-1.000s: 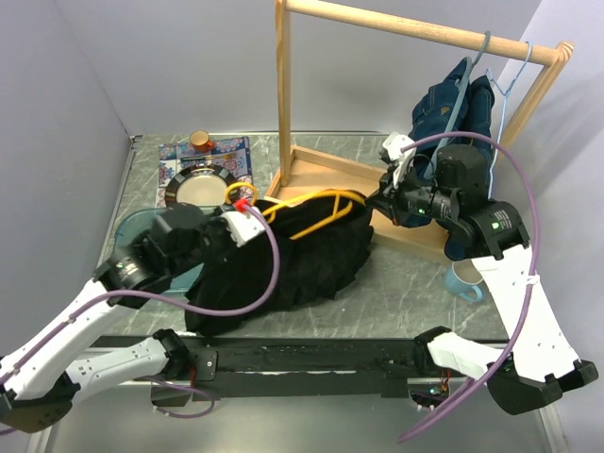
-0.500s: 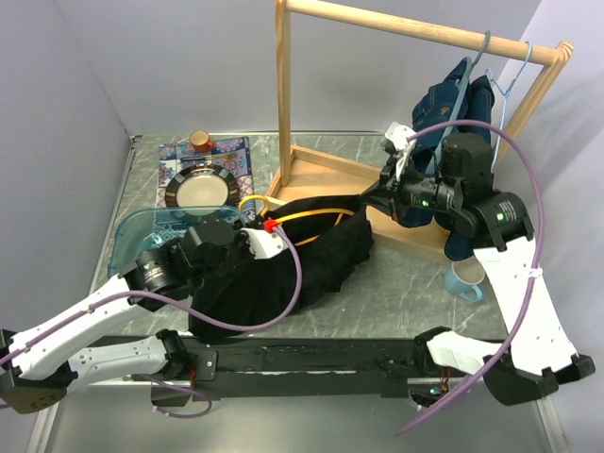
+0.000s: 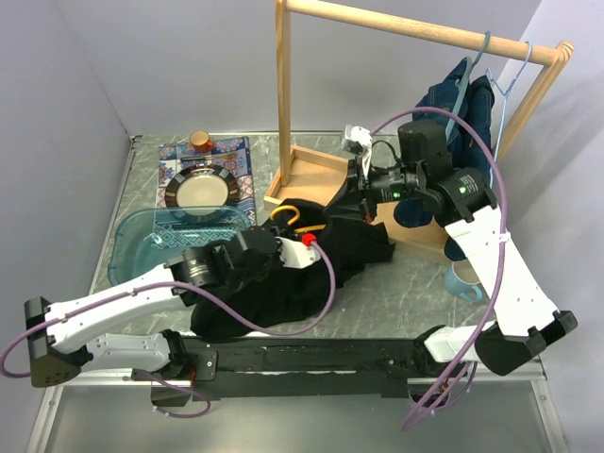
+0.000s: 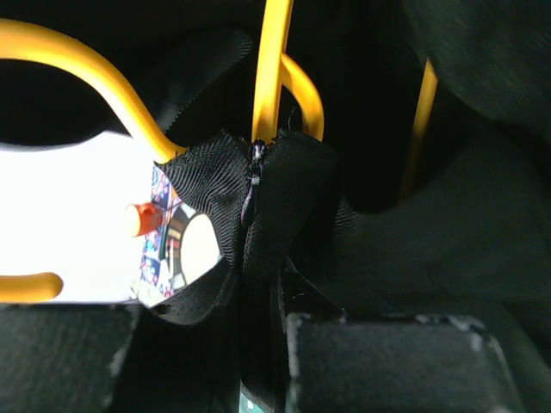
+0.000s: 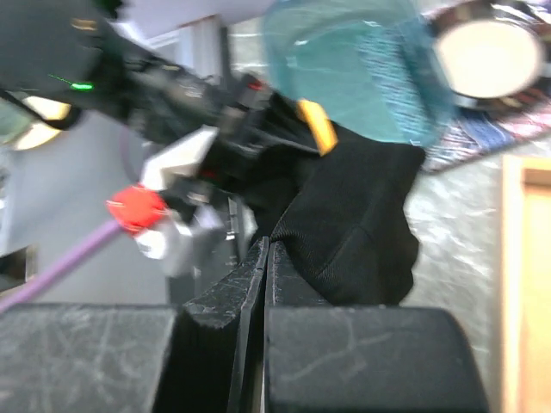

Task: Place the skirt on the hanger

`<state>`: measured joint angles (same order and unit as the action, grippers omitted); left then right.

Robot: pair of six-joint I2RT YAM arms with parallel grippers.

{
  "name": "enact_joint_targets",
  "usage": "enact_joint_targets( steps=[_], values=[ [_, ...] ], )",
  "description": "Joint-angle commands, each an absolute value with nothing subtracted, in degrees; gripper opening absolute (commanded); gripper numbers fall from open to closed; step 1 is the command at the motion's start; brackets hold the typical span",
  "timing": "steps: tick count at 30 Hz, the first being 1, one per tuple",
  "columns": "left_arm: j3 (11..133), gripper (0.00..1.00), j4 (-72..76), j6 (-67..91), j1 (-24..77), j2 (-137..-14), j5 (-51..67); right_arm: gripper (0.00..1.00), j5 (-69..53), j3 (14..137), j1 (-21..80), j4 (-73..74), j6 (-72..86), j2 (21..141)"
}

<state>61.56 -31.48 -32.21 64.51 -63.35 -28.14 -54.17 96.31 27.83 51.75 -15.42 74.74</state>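
The black skirt (image 3: 283,288) lies bunched mid-table, one edge lifted toward the wooden rack. Only the yellow hanger's hook and part of a bar show above the cloth. In the left wrist view its yellow bars (image 4: 272,77) run just behind the skirt's zippered waistband (image 4: 258,198). My left gripper (image 4: 258,301) is shut on that waistband, raised over the skirt's middle (image 3: 283,253). My right gripper (image 5: 265,254) is shut, its tips pinching the skirt's edge (image 5: 353,224) near the rack base (image 3: 332,209). The hanger (image 5: 317,125) pokes out beyond it.
A wooden clothes rack (image 3: 282,94) stands behind, with a denim garment (image 3: 453,104) on a pale blue hanger at its right end. A blue tub (image 3: 142,241), a plate (image 3: 200,189) on a patterned mat and a small cup (image 3: 200,140) sit left. A mug (image 3: 464,280) stands right.
My left gripper has moved right and down with the waistband. My right gripper has swung left toward the rack post, dragging the skirt's edge. The skirt now covers most of the hanger.
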Motion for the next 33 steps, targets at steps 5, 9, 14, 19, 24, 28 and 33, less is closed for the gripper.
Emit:
enact_joint_targets(
  steps=[5,9,14,19,24,28,33],
  values=[
    [58.6,0.01,-11.4,-30.4,65.2,-58.2,-29.4,0.00,-58.0,71.9,31.5,48.0,-21.0,63.4],
    [58.3,0.01,-8.9,-28.0,65.1,-57.2,-27.4,0.00,-53.9,65.4,35.3,51.1,-27.5,60.0],
    [58.4,0.01,-8.3,-25.8,65.2,-57.1,-21.4,0.23,-49.6,67.9,35.9,54.9,-31.1,58.9],
    [56.7,0.01,-11.8,-26.7,65.2,-55.0,-14.7,0.59,-47.6,83.1,33.4,68.4,-39.7,58.7],
    [56.9,0.01,-15.6,-26.3,65.2,-53.8,-9.3,0.86,-41.5,88.1,32.7,67.1,-40.0,56.7],
    [58.4,0.01,-17.6,-25.1,65.5,-54.1,-4.8,0.90,-37.3,91.5,32.6,67.5,-42.8,61.5],
    [59.8,0.01,-17.6,-24.0,66.6,-54.9,-2.4,0.88,-40.7,93.7,32.9,73.9,-49.9,70.1]
  ],
)
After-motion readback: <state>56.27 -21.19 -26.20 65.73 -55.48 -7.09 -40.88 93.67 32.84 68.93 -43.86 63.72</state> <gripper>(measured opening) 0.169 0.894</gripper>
